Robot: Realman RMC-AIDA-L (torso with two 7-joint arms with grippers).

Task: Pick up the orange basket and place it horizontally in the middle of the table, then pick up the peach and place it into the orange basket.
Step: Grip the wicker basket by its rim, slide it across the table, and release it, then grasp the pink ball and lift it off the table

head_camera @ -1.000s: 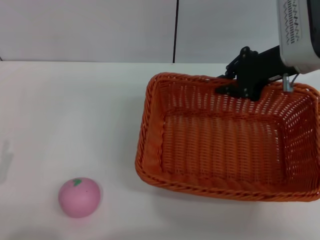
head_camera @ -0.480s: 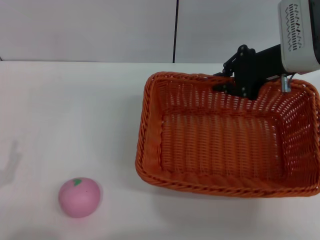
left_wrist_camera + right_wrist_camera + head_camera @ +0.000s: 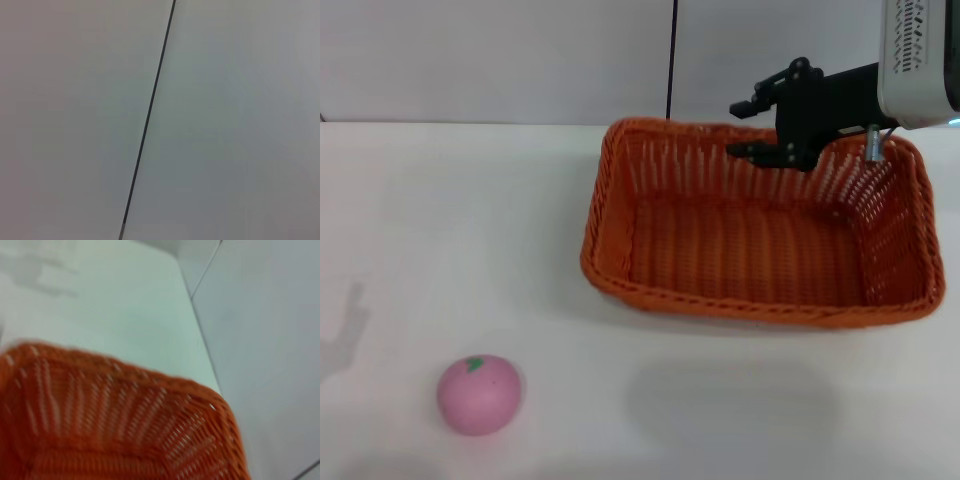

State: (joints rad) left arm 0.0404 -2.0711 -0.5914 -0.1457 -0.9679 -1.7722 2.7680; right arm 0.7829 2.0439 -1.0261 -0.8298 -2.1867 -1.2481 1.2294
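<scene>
The orange basket (image 3: 750,240) hangs above the table (image 3: 470,220) at the right, tilted, with its shadow on the white top below it. My right gripper (image 3: 750,128) is opening on the basket's far rim, one finger above the rim and one inside. The right wrist view shows a corner of the orange basket (image 3: 125,415) close up over the table (image 3: 100,300). At the near left the pink peach (image 3: 478,393) lies on the table, far from the basket. My left gripper shows in no view.
A grey wall with a dark vertical seam (image 3: 672,60) stands behind the table's far edge. The left wrist view holds only that wall and seam (image 3: 147,120). A faint arm shadow (image 3: 345,330) lies at the table's left edge.
My right gripper has risen and shifted a little left, lifting the orange basket by its far rim off the table. The peach has not moved.
</scene>
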